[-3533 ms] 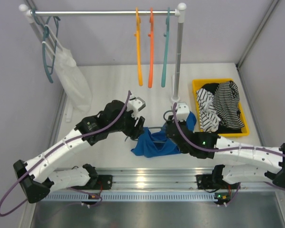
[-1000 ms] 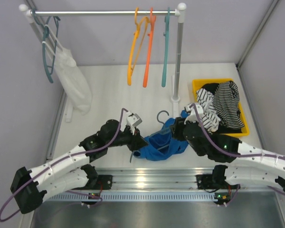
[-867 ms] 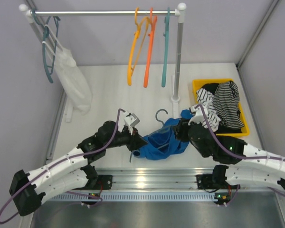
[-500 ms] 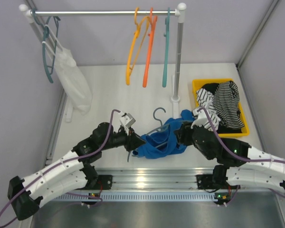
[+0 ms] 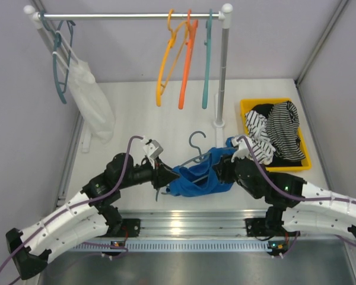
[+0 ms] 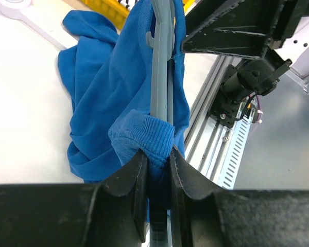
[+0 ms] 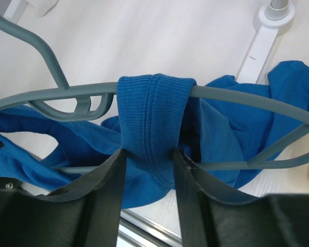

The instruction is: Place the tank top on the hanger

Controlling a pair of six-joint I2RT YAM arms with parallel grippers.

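Note:
The blue tank top [image 5: 199,179] hangs bunched on the slate-teal hanger [image 5: 194,141], held just above the table's near middle between both arms. My left gripper [image 5: 166,176] is shut on the hanger's left end with a blue strap wrapped over it; in the left wrist view the jaws [image 6: 157,164] pinch the strap [image 6: 144,136] and the hanger bar [image 6: 159,77]. My right gripper [image 5: 223,172] is at the right side. In the right wrist view its fingers [image 7: 149,159] press both sides of the other strap [image 7: 154,108], draped over the hanger arm [image 7: 237,95].
A rail at the back carries two orange hangers [image 5: 166,65] and a teal one [image 5: 207,59]; its post base [image 5: 218,123] stands just behind the top. A white garment [image 5: 89,98] hangs at far left. The yellow bin [image 5: 305,161] of striped clothes [image 5: 279,133] sits right.
Both arms have edged toward the near side with the hanger and top. The right jaws have widened. The left grip has closed.

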